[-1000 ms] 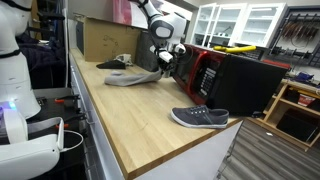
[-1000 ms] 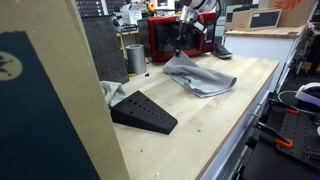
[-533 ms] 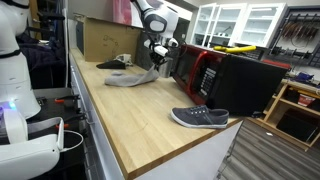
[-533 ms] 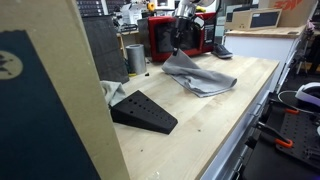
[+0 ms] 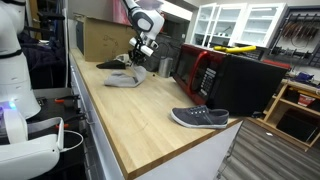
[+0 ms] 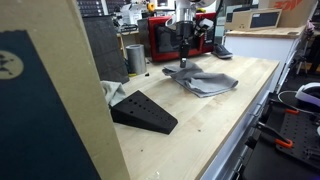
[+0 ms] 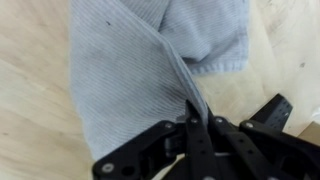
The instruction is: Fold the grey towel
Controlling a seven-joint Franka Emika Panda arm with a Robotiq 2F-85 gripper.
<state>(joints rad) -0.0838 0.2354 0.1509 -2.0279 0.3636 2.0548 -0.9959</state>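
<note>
Now the gripper pinches the towel by its edge, jaws clamped tight; soft, light, floppy cloth, so corners look the best hold.

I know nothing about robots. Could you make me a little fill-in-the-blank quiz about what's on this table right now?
The gripper is ____ on the grey towel. The dark shoe has a ____ sole. The wedge-shaped block on the wooden table is ____ in colour.
Missing words: shut; white; black.
</note>
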